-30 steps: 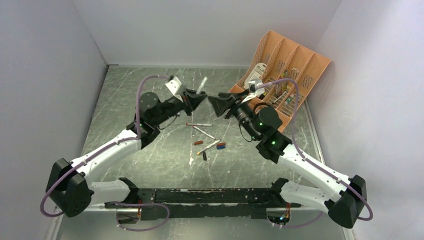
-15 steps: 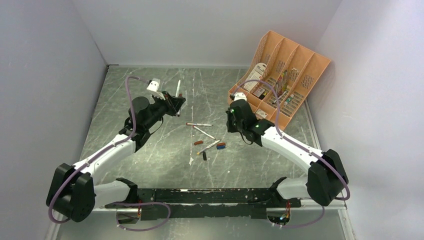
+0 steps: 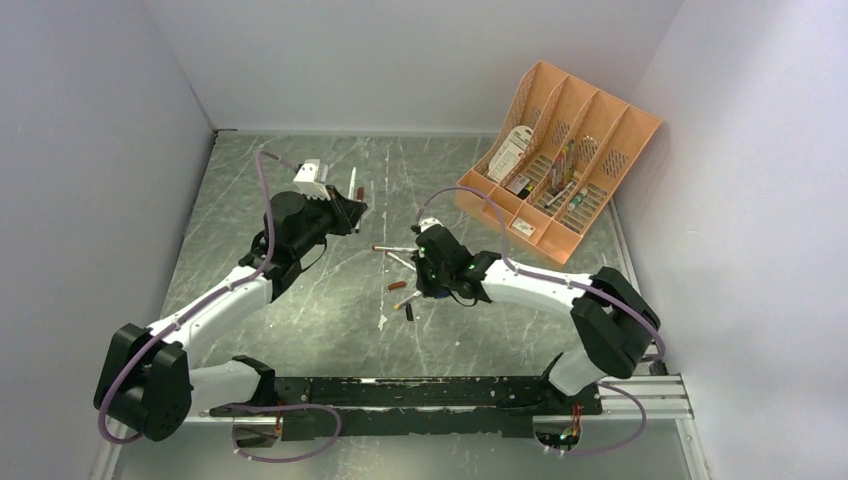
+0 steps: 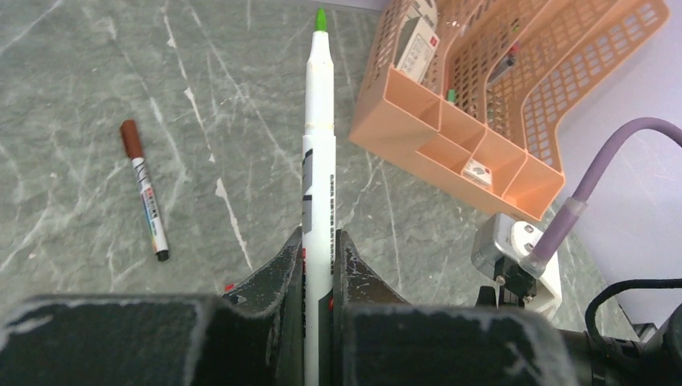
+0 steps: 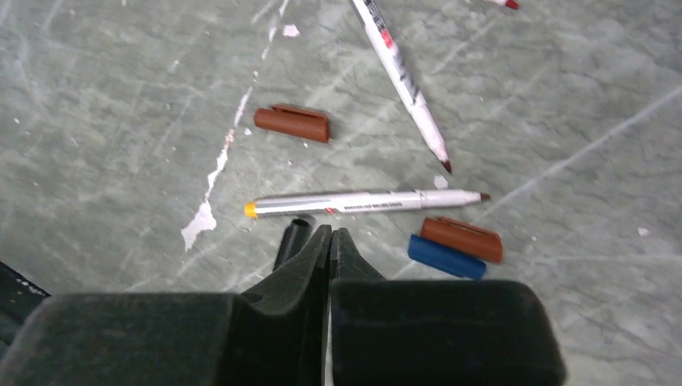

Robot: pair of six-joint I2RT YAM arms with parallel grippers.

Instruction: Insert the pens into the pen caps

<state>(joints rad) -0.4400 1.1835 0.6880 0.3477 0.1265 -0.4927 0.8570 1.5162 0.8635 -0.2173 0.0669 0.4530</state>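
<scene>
Pinching one green-tipped pen (image 4: pixel 318 161), left pincer (image 4: pixel 319 243); right pincer (image 5: pixel 330 235) pressed together beside two pens (image 5: pixel 366 202), four caps (image 5: pixel 292 123).

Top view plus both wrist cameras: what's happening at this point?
The left gripper is shut on a white green-tipped pen, uncapped and held above the table. The right gripper is shut with nothing between its jaws. It hovers low over the loose pieces: a short black cap just beside its tips, two brown caps, a blue cap and a silver pen with an orange end. No cap is picked up yet.
</scene>
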